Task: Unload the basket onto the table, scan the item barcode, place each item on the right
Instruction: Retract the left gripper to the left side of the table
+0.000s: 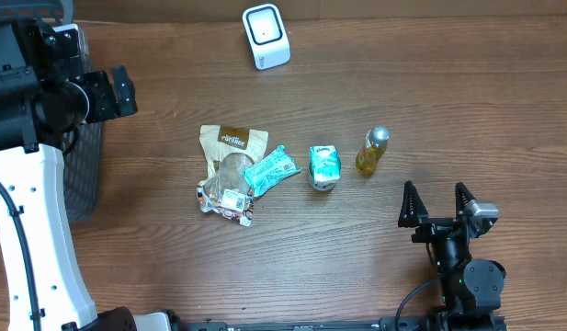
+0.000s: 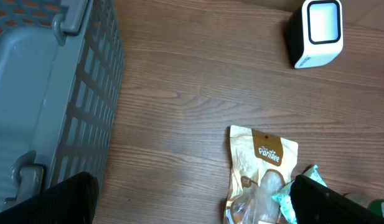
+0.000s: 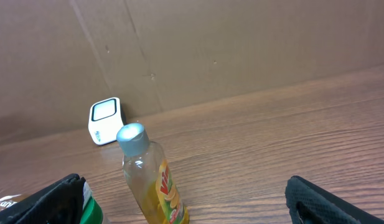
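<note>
— Where are the items?
— In a row mid-surface (image 1: 154, 276): a bag (image 1: 230, 156), a teal packet (image 1: 271, 169) touching it, a can (image 1: 324, 167), then an upright bottle (image 1: 373, 152). The scanner (image 1: 266, 36) stands well apart at the far edge.
— Fingers?
— Left fingers (image 2: 61, 202) are spread and empty, beside the basket (image 1: 81, 175). Right fingers (image 1: 409, 204) are also released, near the bottle.
— Barcode?
— Perhaps that white label at the bag's lower end; it's too small to read.
</note>
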